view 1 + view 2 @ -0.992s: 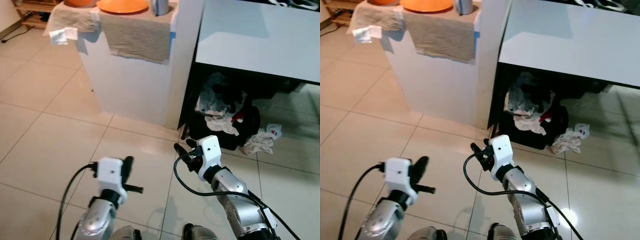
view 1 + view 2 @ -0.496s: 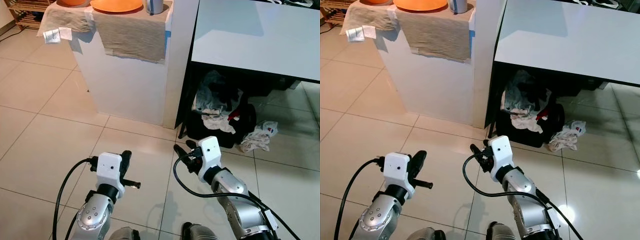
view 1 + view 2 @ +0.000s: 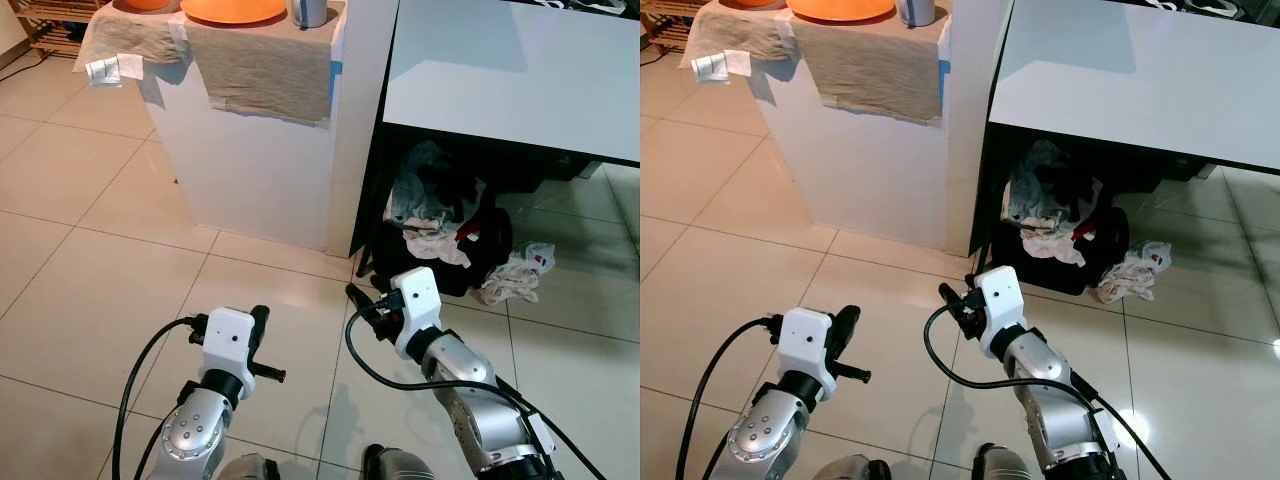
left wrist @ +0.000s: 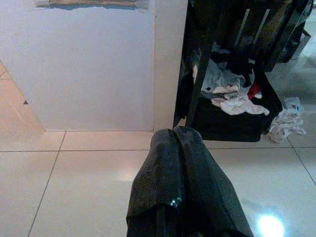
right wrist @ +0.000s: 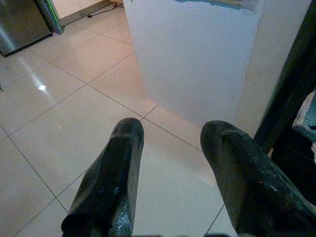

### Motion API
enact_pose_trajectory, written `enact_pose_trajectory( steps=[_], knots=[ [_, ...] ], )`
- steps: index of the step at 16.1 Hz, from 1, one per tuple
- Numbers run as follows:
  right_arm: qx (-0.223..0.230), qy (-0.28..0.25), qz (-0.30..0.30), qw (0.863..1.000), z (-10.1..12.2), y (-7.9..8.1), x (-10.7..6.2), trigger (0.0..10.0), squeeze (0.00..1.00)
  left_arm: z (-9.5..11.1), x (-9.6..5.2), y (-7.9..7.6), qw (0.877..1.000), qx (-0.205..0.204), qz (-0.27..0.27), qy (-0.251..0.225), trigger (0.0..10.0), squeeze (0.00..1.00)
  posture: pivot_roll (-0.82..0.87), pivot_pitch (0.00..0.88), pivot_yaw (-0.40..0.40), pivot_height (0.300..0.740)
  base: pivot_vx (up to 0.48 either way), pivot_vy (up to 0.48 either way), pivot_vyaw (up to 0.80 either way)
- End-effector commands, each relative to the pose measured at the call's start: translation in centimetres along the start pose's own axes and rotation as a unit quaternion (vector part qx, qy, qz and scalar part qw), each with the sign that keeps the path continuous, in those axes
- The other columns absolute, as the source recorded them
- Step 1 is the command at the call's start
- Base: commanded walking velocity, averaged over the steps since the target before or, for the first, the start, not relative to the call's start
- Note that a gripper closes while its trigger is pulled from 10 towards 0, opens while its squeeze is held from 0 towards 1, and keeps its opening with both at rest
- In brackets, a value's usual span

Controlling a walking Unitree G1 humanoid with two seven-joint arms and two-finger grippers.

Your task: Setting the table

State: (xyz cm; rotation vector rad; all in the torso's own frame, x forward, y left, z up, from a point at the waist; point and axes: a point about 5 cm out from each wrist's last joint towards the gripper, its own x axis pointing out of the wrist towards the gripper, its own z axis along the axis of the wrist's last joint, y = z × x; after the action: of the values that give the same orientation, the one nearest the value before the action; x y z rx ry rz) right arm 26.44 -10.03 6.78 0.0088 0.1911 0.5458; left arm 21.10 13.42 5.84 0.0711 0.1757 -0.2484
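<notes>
An orange plate [image 3: 232, 10] lies on a grey cloth [image 3: 262, 68] draped over a white counter [image 3: 260, 160] at the far left. A metal cup [image 3: 310, 12] stands beside the plate, with an orange bowl [image 3: 148, 4] at its other side. A white table [image 3: 510, 75] adjoins the counter on the right. My left gripper [image 3: 258, 320] hangs low over the tiled floor, shut with nothing in it; its fingers [image 4: 168, 163] press together. My right gripper [image 3: 365, 297] is held low in front of the table's dark underside, open and empty, with its fingers [image 5: 116, 158] apart.
A black basket [image 3: 400, 262] heaped with clothes sits under the table. A crumpled cloth [image 3: 515, 275] lies on the floor to its right. A wooden rack [image 3: 50, 15] stands at the far left. Tiled floor [image 3: 90, 260] stretches before the counter.
The camera has turned a little to the right. My left arm has shifted slightly to the right. Both grippers keep the same state.
</notes>
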Motion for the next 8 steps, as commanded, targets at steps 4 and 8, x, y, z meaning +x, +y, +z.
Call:
enact_pose_trajectory(
  steps=[4,8],
  knots=[
    [-0.001,-0.003,0.000,1.000,0.2,-0.1,0.0,10.0,0.00,-0.2,-0.1,-0.3,1.000,-0.005,0.001,-0.002,10.0,0.00,-0.04,0.122,-0.007,0.740,0.000,0.000,0.00],
    [-0.011,-0.036,0.004,0.999,2.6,-0.4,1.3,10.0,0.00,1.4,0.3,1.2,0.999,-0.031,0.027,-0.035,10.0,0.00,-0.05,0.124,-0.004,0.740,0.000,0.000,0.00]
  ],
)
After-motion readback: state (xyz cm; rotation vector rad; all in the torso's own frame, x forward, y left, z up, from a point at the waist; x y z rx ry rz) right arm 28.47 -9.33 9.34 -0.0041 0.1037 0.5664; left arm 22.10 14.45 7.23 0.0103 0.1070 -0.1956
